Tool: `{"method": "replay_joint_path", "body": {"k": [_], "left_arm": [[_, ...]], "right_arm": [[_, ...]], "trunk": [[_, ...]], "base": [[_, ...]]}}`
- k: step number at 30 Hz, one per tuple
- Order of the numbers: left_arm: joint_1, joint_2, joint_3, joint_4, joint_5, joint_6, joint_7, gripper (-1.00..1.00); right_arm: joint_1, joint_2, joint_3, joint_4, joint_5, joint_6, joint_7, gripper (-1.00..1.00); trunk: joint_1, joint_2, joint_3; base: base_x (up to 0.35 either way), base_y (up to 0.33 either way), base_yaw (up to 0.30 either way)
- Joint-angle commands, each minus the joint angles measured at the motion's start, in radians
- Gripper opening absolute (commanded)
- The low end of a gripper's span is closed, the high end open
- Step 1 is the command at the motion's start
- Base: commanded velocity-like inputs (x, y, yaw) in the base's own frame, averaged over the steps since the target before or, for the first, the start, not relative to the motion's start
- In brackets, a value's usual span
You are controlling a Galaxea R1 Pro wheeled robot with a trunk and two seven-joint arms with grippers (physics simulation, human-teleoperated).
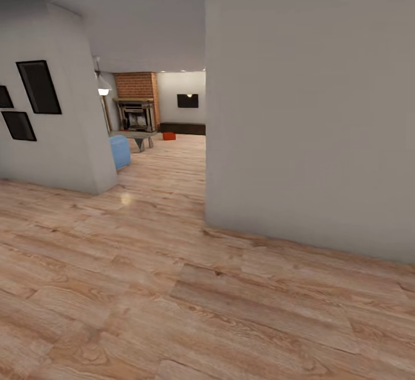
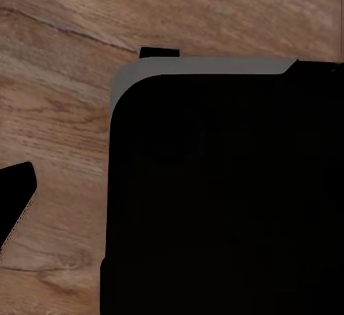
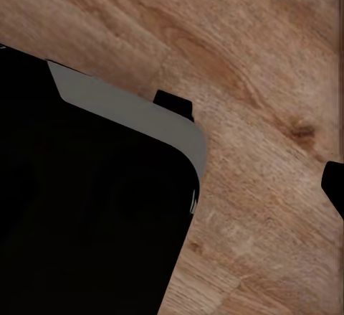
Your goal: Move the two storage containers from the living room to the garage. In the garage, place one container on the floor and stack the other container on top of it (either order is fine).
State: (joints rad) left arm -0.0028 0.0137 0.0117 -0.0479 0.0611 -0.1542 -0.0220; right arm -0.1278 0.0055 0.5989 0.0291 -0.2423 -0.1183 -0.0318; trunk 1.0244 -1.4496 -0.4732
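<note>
Far down the hallway, the living room (image 1: 173, 148) opens with its wood plank floor. One small orange-red storage container (image 1: 169, 135) sits on that floor in front of the long dark low cabinet (image 1: 183, 128). The garage is out of view. In the left wrist view a dark fingertip (image 2: 16, 204) juts in over the wood floor beside my black base (image 2: 222, 193). In the right wrist view another dark fingertip (image 3: 335, 186) shows at the frame edge near the base (image 3: 86, 214). Neither view shows how the jaws stand, and nothing is seen held.
A large white wall block (image 1: 311, 109) stands close on the right, and a white wall with black picture frames (image 1: 39, 87) on the left; the passage runs between them. Beyond are a brick fireplace (image 1: 136, 112), a light blue sofa (image 1: 120, 150) and a grey low table (image 1: 137, 136).
</note>
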Motion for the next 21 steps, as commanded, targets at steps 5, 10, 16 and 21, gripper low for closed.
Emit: {"method": "replay_joint_path", "body": {"k": [5,10,16,21], "left_arm": [[0.0,0.0,0.001,0.0,0.006,-0.002,-0.002,1.0],[0.0,0.0,0.001,0.0,0.006,-0.002,-0.003,1.0],[0.0,0.0,0.001,0.0,0.006,-0.002,-0.003,1.0],[0.0,0.0,0.001,0.0,0.006,-0.002,-0.003,1.0]], "right_arm": [[-0.001,0.0,0.009,0.003,-0.009,-0.006,0.0,1.0],[-0.001,0.0,0.009,0.003,-0.009,-0.006,0.0,1.0],[-0.001,0.0,0.008,0.003,-0.009,-0.007,0.0,1.0],[-0.001,0.0,0.008,0.003,-0.009,-0.007,0.0,1.0]], "trunk": [[0.001,0.0,-0.001],[0.001,0.0,-0.001],[0.001,0.0,-0.001],[0.001,0.0,-0.001]], "base": [[0.322,0.0,0.002],[0.322,0.0,0.0],[0.322,0.0,0.033],[0.322,0.0,0.227]]}}
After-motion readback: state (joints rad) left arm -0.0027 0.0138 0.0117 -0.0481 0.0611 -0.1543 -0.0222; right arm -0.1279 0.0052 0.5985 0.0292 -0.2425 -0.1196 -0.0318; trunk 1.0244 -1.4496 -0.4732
